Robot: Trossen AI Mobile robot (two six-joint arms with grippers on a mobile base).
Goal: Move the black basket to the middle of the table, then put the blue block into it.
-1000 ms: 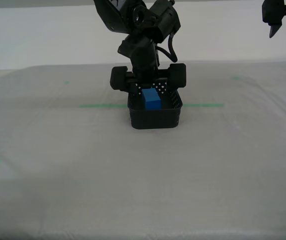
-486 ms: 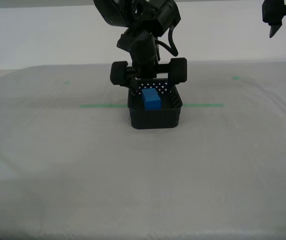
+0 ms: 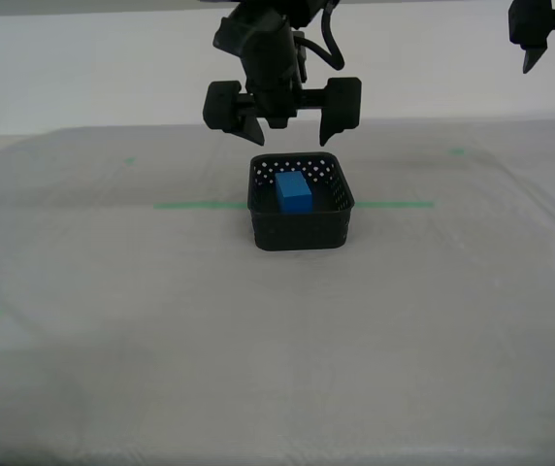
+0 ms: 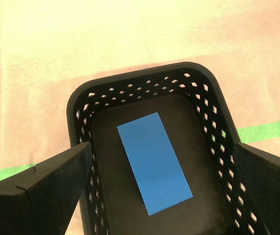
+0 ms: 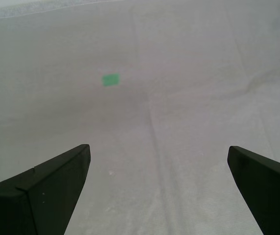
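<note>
the blue block (image 3: 294,191) lies inside the black basket (image 3: 301,225), my second end effector (image 3: 283,126) spread wide above.

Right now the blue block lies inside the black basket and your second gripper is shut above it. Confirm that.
Not quite: my second gripper is open, jaws spread wide, as the second wrist view shows. The rest holds: the blue block lies inside the black basket, below that gripper.

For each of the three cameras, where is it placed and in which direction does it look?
Exterior view: apart from my body, facing the table; my second hand hangs open above the black basket.
Second wrist view: looks down between its fingers at the blue block.
First wrist view: bare cloth, green mark.
Shared: basket, block.
</note>
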